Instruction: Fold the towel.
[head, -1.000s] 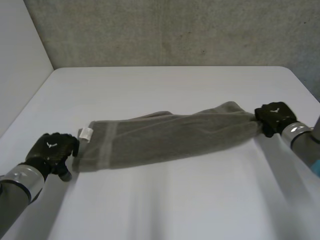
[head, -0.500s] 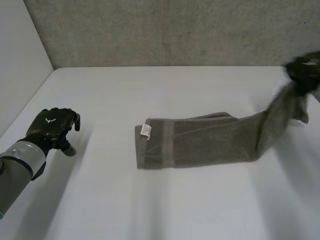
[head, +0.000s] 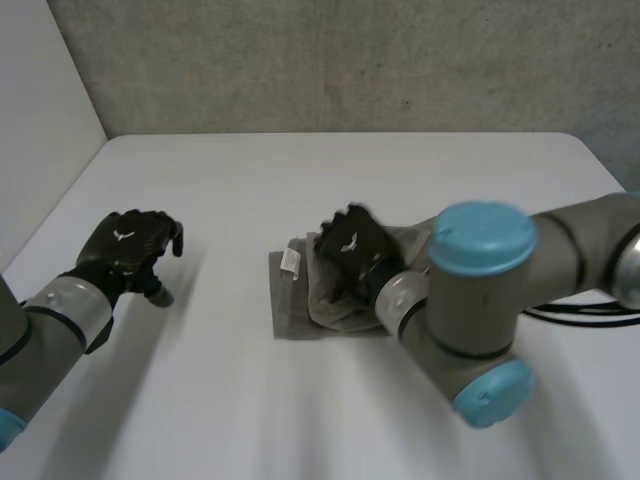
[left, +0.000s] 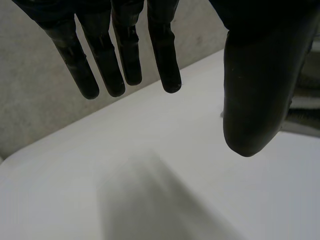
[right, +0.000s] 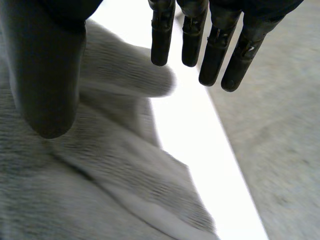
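The towel (head: 296, 312) lies bunched mid-table (head: 350, 170), its long axis running side to side. The right hand (head: 350, 248) sits directly over its left end, fingers straight and gripping nothing. The left hand (head: 128, 243) hovers open over bare table, well apart from that end, so the right hand is far nearer for the next fold.

The towel (head: 293, 312) is lying near the middle of the tabletop (head: 330, 170), with its label (head: 291, 261) at its left end. The right robot hand (head: 352, 250) is hanging over that end, and its arm is crossing above the towel's right part. The left robot hand (head: 128, 245) is hovering well to the towel's left, apart from it. A wall (head: 350, 60) is standing behind the towel.
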